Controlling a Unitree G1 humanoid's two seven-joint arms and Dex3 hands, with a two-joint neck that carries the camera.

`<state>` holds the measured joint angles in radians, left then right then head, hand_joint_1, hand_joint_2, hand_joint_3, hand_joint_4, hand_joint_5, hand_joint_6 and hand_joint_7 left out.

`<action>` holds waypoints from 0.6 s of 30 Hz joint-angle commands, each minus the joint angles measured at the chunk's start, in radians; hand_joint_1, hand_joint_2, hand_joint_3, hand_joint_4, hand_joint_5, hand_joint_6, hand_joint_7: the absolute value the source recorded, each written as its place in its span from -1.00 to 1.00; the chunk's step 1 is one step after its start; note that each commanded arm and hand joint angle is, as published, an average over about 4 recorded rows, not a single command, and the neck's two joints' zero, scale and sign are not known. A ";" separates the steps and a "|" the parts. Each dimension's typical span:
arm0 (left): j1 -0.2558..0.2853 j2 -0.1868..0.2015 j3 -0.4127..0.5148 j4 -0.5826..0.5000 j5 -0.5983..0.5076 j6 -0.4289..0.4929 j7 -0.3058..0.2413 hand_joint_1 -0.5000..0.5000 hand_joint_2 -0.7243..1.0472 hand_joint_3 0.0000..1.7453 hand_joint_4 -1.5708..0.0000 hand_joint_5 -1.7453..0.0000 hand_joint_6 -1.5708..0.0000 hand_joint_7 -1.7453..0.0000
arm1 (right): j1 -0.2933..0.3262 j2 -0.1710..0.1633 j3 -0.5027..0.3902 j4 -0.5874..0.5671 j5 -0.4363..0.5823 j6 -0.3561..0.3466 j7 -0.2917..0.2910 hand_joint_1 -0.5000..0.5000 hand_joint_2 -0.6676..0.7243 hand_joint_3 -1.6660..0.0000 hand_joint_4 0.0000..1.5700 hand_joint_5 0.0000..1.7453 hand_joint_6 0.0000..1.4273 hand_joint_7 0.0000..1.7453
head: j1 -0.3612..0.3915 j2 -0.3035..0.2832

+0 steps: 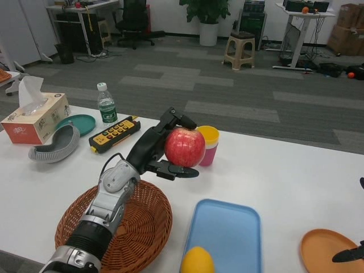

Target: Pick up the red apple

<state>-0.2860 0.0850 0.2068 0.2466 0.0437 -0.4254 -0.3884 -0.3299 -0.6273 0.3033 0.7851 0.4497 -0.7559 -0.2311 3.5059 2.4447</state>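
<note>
The red apple (185, 147) is up off the white table (273, 176), held in my left hand (158, 149). Black fingers wrap its left side, one over the top and one under it. The apple hangs in front of the yellow and pink stacked cups (208, 145), above the gap between the basket and the blue tray. My right hand (352, 250) shows only as black fingertips at the right edge, low beside the orange plate, and its state is unclear.
A woven basket (142, 227) sits under my left forearm. A blue tray (227, 233) with a lemon (197, 261) at its front corner lies to its right, then an orange plate (327, 250). At back left: yellow remote (114, 133), water bottle (106, 103), teal dish (79, 123), grey object (54, 145), tissue box (31, 116).
</note>
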 commanded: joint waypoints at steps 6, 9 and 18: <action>0.014 0.070 0.026 -0.019 -0.074 0.013 -0.021 0.29 0.60 -0.70 1.00 -1.00 0.97 -0.84 | -0.023 -0.006 0.008 0.016 0.004 0.001 -0.006 -0.92 0.68 1.00 -0.20 -1.00 -1.00 -1.00 | -0.025 -0.015; 0.013 0.098 0.040 -0.009 -0.110 0.014 -0.022 0.27 0.60 -0.70 1.00 -1.00 0.97 -0.84 | -0.028 -0.006 0.010 0.028 0.004 0.001 -0.006 -0.92 0.70 1.00 -0.19 -1.00 -1.00 -1.00 | -0.071 -0.018; -0.043 0.154 0.048 0.205 -0.201 -0.112 -0.055 0.31 0.68 -0.70 1.00 -1.00 0.87 -0.84 | -0.050 -0.005 0.012 0.052 0.004 0.001 -0.005 -0.90 0.73 1.00 -0.16 -1.00 -1.00 -1.00 | -0.324 -0.041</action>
<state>-0.3005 0.2238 0.2534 0.4062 -0.1252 -0.4805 -0.4301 -0.3558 -0.6281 0.3143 0.8289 0.4498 -0.7551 -0.2331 3.2154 2.4094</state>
